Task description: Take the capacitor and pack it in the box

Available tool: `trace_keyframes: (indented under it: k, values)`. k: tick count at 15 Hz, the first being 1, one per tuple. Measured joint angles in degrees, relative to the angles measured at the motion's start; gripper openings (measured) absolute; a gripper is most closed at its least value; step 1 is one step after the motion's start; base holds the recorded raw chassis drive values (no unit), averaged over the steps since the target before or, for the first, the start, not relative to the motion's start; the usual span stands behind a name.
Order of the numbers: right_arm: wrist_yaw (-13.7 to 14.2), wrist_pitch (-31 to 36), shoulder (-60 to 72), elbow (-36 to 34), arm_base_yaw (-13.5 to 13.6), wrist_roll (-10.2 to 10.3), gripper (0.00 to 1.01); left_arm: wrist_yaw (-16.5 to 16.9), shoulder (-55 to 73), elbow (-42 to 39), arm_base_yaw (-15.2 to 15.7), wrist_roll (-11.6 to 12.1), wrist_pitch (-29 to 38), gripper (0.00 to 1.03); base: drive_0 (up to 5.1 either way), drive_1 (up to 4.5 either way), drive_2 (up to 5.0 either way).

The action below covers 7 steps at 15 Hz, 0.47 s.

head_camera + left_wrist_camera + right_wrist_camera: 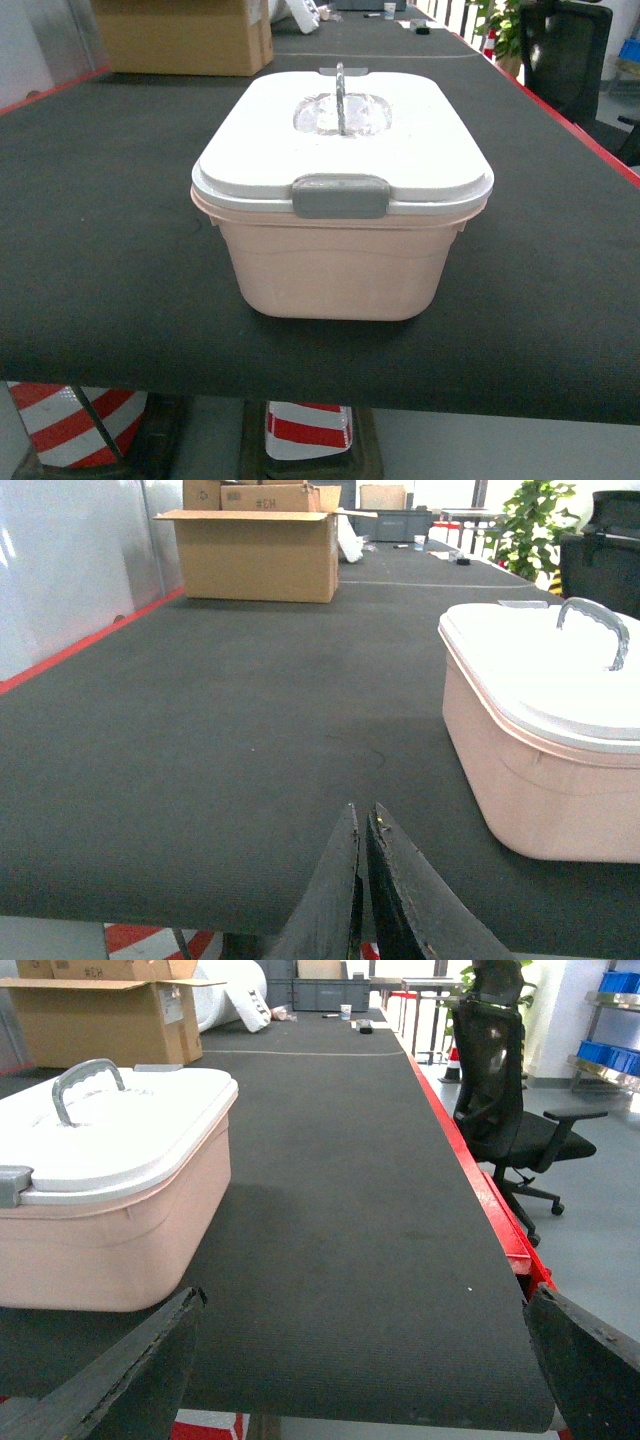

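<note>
- One box [340,200] sits on the black table [100,250], its white lid [400,150] on and the grey front clasp [341,196] down.
- Left gripper [362,825]: jaws pressed together, empty; the box lies ahead and to their right, apart.
- Right gripper [365,1305]: jaws spread wide, empty; the box lies ahead-left, near the left jaw.
- A carton [258,552] stands far ahead.

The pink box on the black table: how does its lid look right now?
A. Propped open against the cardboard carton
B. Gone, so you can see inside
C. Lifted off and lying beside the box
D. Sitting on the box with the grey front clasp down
D. The white lid covers the box, with the grey clasp folded down over its front edge and the grey handle standing up on top.
</note>
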State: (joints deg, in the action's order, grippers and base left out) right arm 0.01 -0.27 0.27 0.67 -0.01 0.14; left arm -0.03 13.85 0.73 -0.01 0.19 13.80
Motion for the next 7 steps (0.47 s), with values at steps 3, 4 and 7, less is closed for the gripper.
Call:
trace_keyframes:
  k: [3, 4, 7]
  values:
    - [0.0, 0.0, 0.0, 0.0, 0.0, 0.0, 0.98, 0.1, -13.3, 0.0, 0.0, 0.0, -13.3, 0.02, 0.0, 0.0, 0.0]
    - [-0.1, 0.0, 0.0, 0.0, 0.0, 0.0, 0.98, 0.0, -13.2, 0.0, 0.0, 0.0, -14.1, 0.02, 0.0, 0.0, 0.0]
    - [0.0, 0.0, 0.0, 0.0, 0.0, 0.0, 0.98, 0.0, -13.2, 0.0, 0.0, 0.0, -14.3, 0.02, 0.0, 0.0, 0.0]
